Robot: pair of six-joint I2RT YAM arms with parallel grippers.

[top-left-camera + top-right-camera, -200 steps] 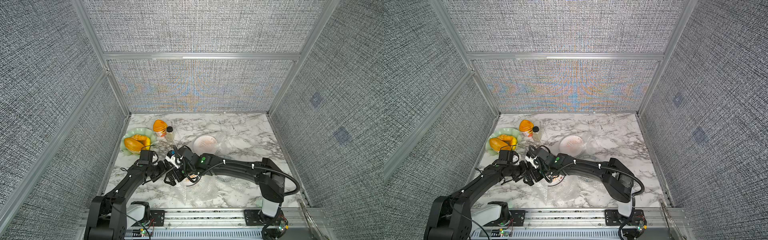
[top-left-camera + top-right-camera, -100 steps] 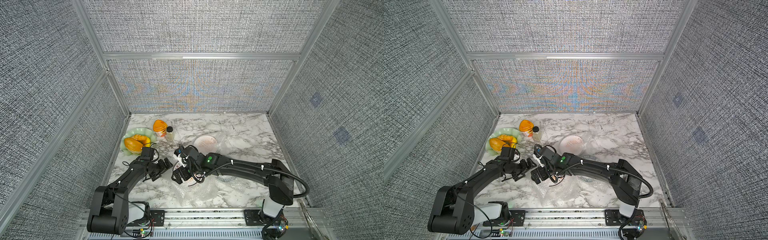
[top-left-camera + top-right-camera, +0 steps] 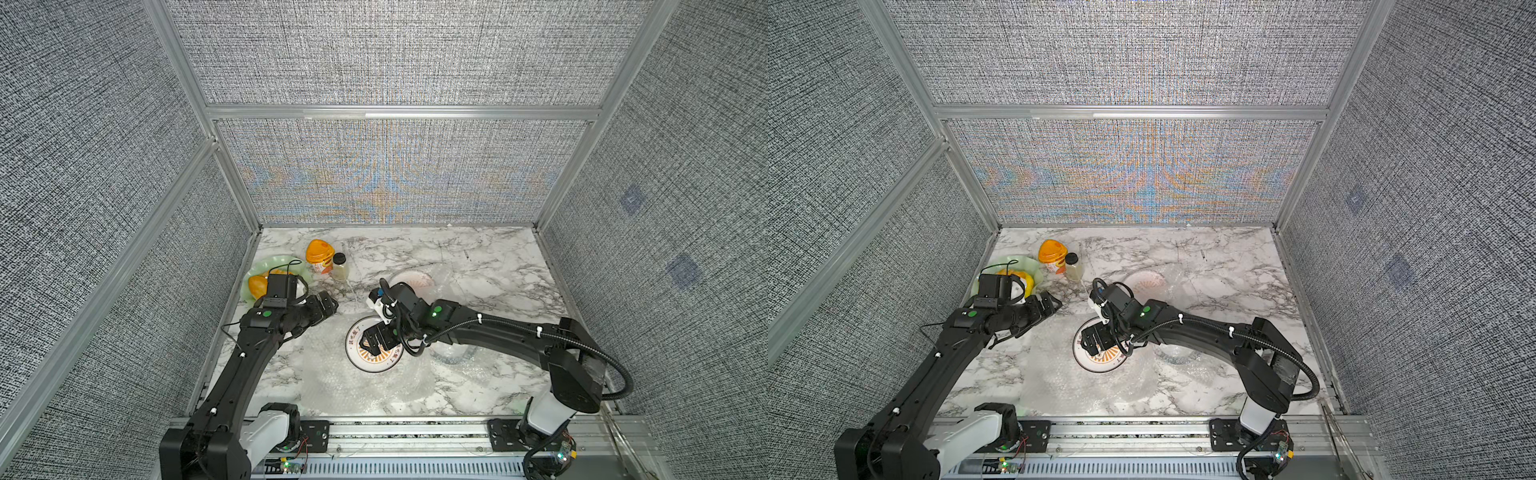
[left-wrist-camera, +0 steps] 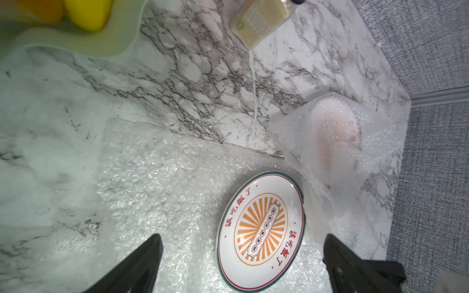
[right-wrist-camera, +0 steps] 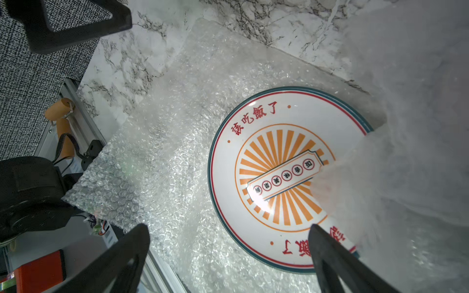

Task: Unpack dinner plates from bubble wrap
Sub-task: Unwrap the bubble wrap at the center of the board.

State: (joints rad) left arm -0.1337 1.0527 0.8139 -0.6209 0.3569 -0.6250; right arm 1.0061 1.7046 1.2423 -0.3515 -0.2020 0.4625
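Observation:
One dinner plate (image 3: 374, 358) (image 3: 1100, 360) (image 4: 261, 230) (image 5: 279, 182), white with a thin dark rim and an orange sunburst centre, lies bare on a flattened sheet of bubble wrap (image 3: 328, 378) (image 3: 1054, 378) (image 4: 152, 182) (image 5: 157, 157). A fold of wrap (image 5: 406, 152) overlaps one side of it. My right gripper (image 3: 370, 340) (image 3: 1091, 338) (image 5: 228, 227) hovers open just over the plate, holding nothing. Open and empty too, my left gripper (image 3: 332, 305) (image 3: 1054, 303) (image 4: 242, 237) is off to the plate's left. Behind, another plate (image 3: 415, 278) (image 3: 1144, 280) (image 4: 335, 137) is wrapped.
A pale green wavy dish (image 3: 274, 262) (image 3: 1013, 264) (image 4: 76, 43) with orange food stands at the back left. Beside it are an orange-lidded cup (image 3: 319, 251) (image 3: 1052, 251) and a small bottle (image 3: 340, 268) (image 3: 1073, 268) (image 4: 261, 22). More crumpled wrap (image 3: 451, 355) (image 3: 1177, 353) lies under the right arm.
My left gripper has drawn away from the plate, to the left and back toward the green dish. The right gripper has shifted slightly right, and the plate now shows bare.

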